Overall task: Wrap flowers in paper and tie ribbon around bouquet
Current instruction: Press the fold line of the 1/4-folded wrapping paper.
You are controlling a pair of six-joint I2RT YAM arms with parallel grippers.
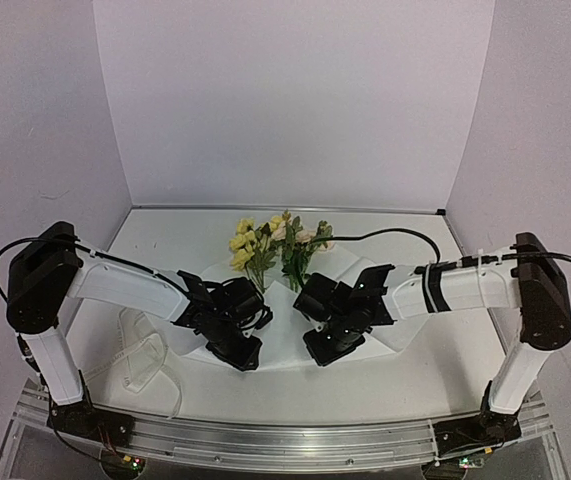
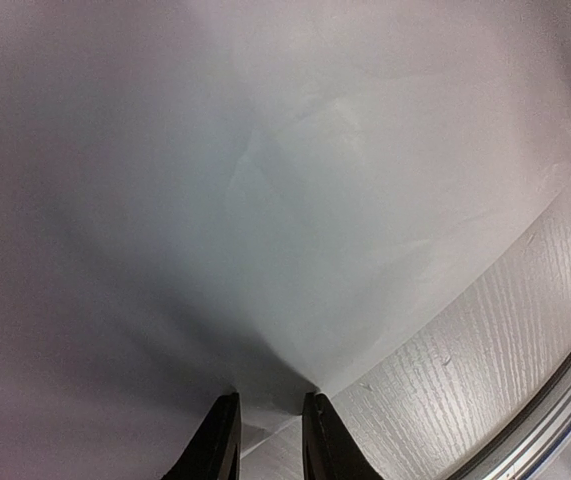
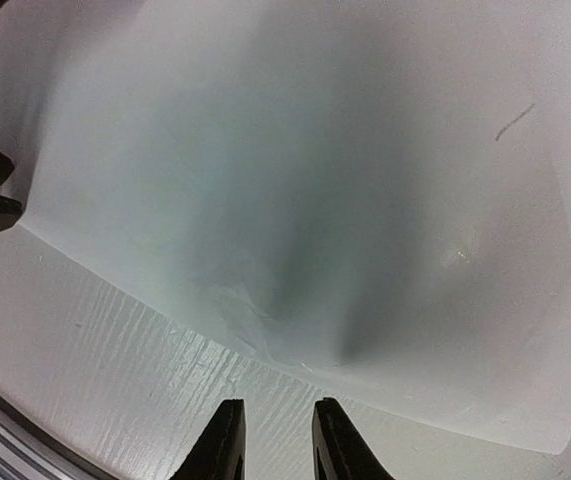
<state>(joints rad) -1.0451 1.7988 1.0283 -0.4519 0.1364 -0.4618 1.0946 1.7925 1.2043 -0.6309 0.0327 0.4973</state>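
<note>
While the white wood-grain counter [image 1: 365, 390] sits between pale walls [image 1: 295, 100], our left jaws are part open at the paper [image 2: 265, 200]; our right jaws stand apart.

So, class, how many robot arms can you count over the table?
2. The left arm reaches in from the left, the right arm from the right, meeting over the paper before the flowers. None seem hidden.

White table [image 1: 365, 395] carries paper [image 1: 283, 335] (flowers [image 1: 275, 245] atop), ribbon [image 1: 145, 360] left.
</note>
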